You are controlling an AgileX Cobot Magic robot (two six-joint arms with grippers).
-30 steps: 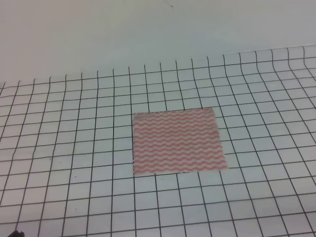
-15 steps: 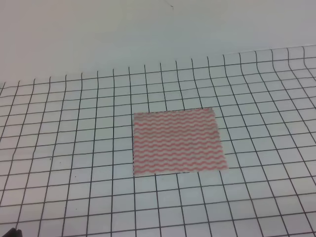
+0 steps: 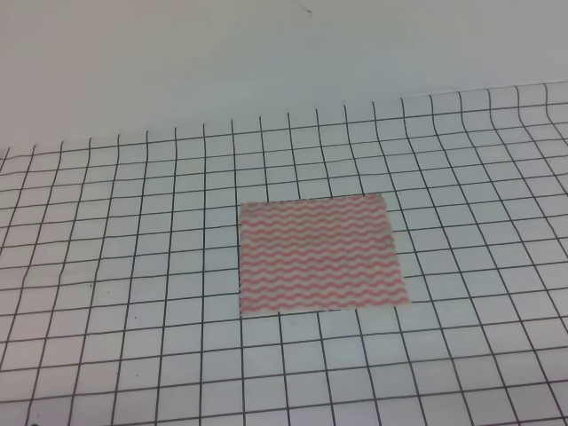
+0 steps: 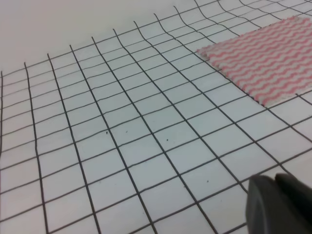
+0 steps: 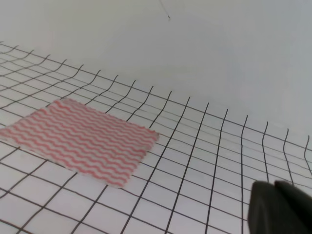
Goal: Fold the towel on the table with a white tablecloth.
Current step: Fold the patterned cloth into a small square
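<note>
The towel (image 3: 321, 256) lies flat and unfolded on the white tablecloth (image 3: 133, 266), which covers the desk (image 3: 497, 373). All four edges of the towel rest on the grid, with no fold or lifted corner visible.

Left claw (image 4: 280, 204): only a dark, blurred part of it shows, at the lower right corner of the left wrist view. Whether it is open or closed cannot be told. The towel (image 4: 265, 61) sits ahead of this claw and to its right, well apart from it, with bare grid cloth (image 4: 122, 146) between.

Right claw (image 5: 280, 207): likewise a dark blurred shape at the lower right corner of the right wrist view; its state cannot be told. The towel (image 5: 83, 141) lies ahead and to the left of this claw, apart from it, not touched.

Only a tiny dark tip of the left claw appears in the exterior high view, at the bottom left edge.
</note>
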